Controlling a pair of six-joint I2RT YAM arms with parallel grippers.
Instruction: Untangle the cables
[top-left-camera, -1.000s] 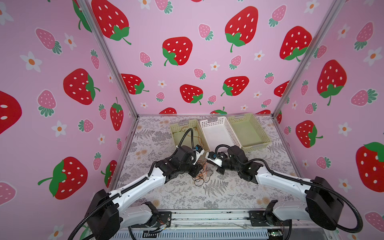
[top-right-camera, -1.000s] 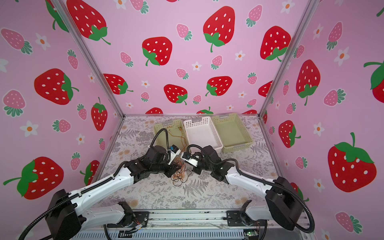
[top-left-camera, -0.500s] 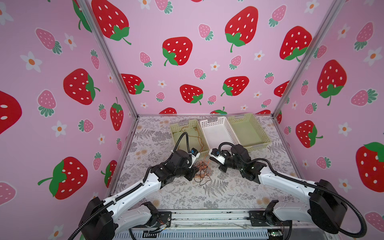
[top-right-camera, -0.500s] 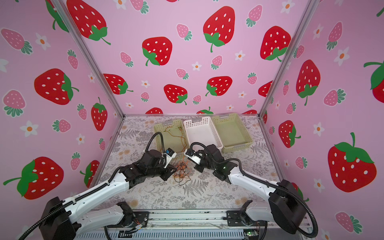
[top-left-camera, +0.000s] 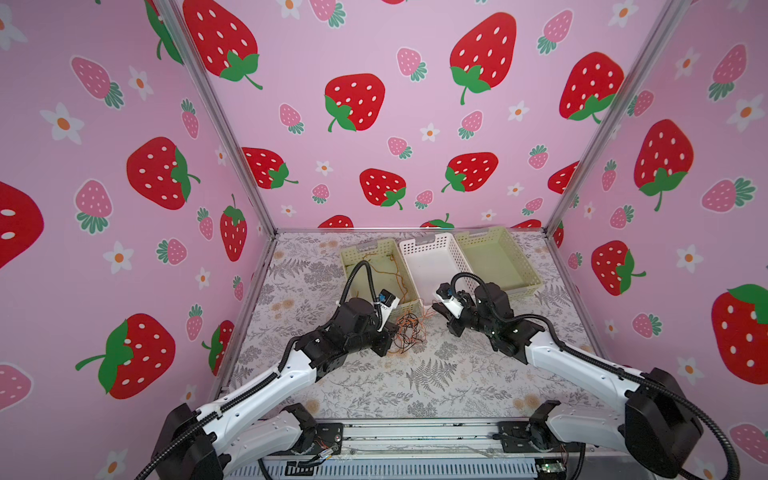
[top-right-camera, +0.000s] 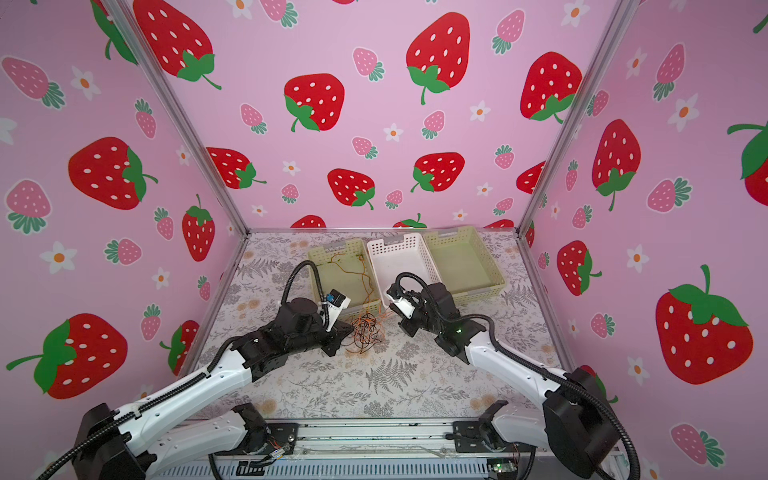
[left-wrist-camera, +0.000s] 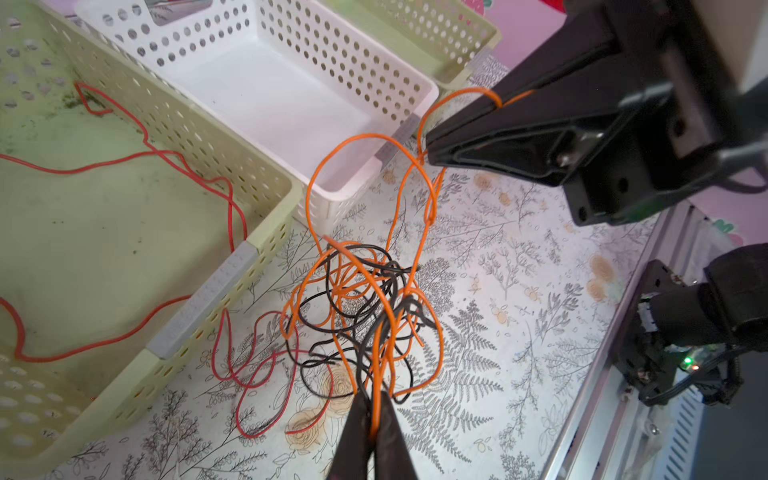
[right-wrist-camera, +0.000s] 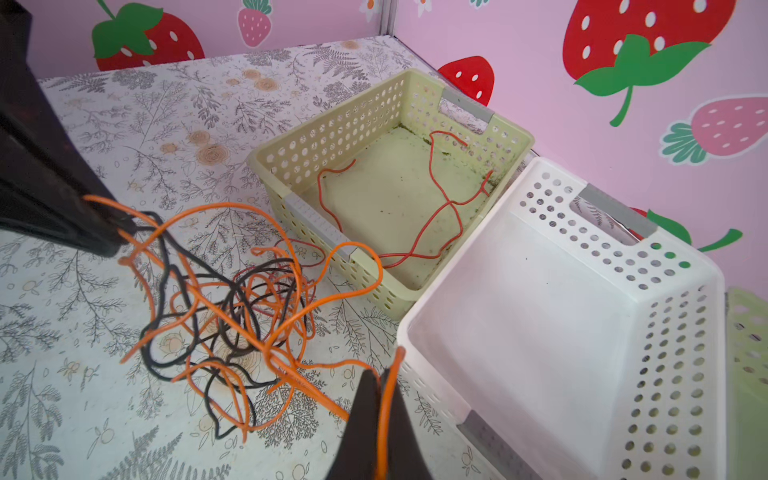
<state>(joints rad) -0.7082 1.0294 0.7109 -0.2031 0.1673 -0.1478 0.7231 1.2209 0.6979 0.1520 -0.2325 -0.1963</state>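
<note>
In view are one orange cable (left-wrist-camera: 376, 399), red cables (left-wrist-camera: 62, 171), one black cable (right-wrist-camera: 166, 257), two green baskets (top-left-camera: 361, 246) (top-left-camera: 521, 266), one white basket (top-left-camera: 428, 243) and two robot arms (top-left-camera: 266, 386) (top-left-camera: 582, 361), on one counter (top-left-camera: 415, 386).

Robot lab enclosure, strawberry-print walls (top-left-camera: 419, 174), floral tabletop (top-left-camera: 465, 386), aluminium mounting rail (top-left-camera: 415, 435) in front
</note>
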